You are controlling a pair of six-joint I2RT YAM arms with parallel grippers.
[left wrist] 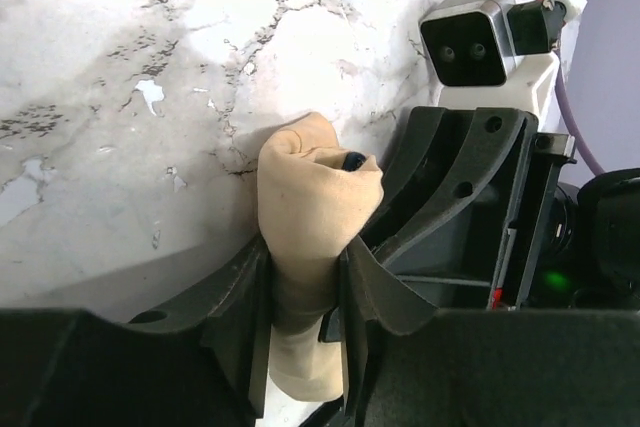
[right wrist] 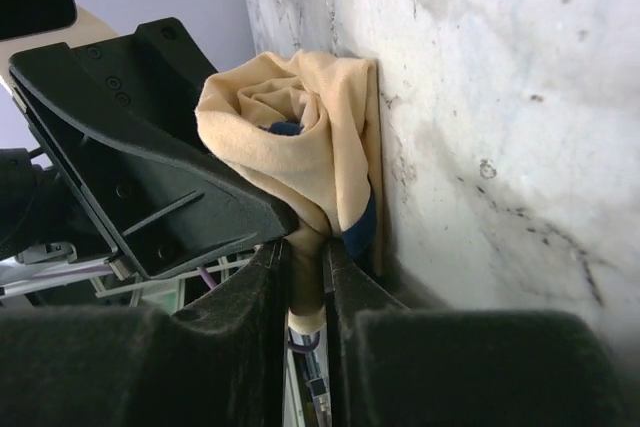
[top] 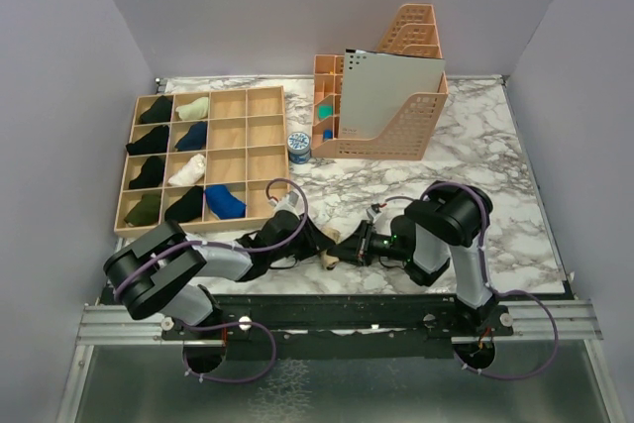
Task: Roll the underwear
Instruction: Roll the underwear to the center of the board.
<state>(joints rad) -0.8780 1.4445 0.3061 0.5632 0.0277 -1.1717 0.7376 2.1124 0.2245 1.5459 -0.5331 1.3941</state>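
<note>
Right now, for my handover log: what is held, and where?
Both hold the rolled tan underwear: the left gripper clamps the roll's sides, the right gripper pinches a thin end.

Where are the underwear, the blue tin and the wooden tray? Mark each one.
underwear (left wrist: 315, 197): left wrist view, its rolled top.
blue tin (top: 298, 147): top external view, its middle.
wooden tray (top: 263, 162): top external view, an empty compartment.

Left arm (top: 183, 266), right arm (top: 451, 230): black joints, grey links, purple cables (top: 248, 369). Left gripper (left wrist: 303, 272) matte black plastic. Right wrist camera (left wrist: 478, 42) white-grey; green light (left wrist: 553, 278) nearby.
</note>
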